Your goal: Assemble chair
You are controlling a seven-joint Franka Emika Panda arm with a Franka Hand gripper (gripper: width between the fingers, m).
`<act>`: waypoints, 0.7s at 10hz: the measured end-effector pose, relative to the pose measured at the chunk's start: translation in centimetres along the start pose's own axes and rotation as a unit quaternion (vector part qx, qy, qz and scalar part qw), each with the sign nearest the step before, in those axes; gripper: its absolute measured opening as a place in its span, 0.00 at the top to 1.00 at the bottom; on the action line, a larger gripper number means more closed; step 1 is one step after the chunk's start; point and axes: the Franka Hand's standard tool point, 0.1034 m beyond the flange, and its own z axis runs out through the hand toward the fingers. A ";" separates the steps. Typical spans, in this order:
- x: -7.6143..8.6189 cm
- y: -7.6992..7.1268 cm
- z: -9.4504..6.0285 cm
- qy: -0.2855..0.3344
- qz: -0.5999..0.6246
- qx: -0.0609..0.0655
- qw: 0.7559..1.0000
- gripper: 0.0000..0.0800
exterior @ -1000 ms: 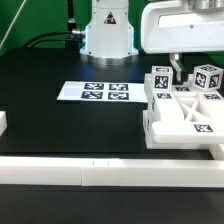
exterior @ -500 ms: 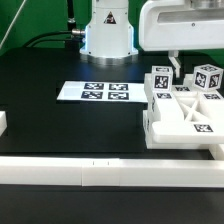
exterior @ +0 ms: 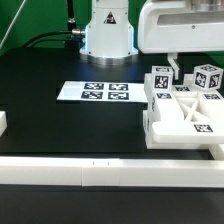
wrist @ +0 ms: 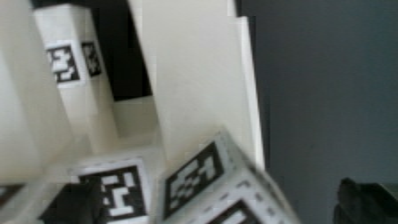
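The white chair parts lie clustered at the exterior view's right: an X-braced frame [exterior: 188,113] lying flat, with a tagged cube-ended peg [exterior: 160,79] and another tagged cube [exterior: 207,76] behind it. My gripper [exterior: 176,68] hangs over them, its fingers reaching down on either side of the right-hand cube. In the wrist view a tagged cube end [wrist: 178,185] and a long white tagged post [wrist: 75,75] fill the picture. Two dark fingertips show, one on each side of the cube, with a gap between them. The jaws stand apart and hold nothing.
The marker board [exterior: 93,92] lies flat on the black table at centre. A long white border rail [exterior: 90,172] runs along the front, and another rail piece [exterior: 216,148] sits at the right. The robot base [exterior: 108,30] stands at the back.
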 end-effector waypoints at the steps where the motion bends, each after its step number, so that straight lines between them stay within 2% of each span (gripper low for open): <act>1: -0.1 -0.3 0.0 0.000 -0.044 -0.003 0.999 0.19; 5: 0.0 0.3 0.0 -0.001 -0.174 -0.006 0.985 0.19; 7: 0.0 0.3 0.0 -0.002 -0.242 -0.021 0.970 0.19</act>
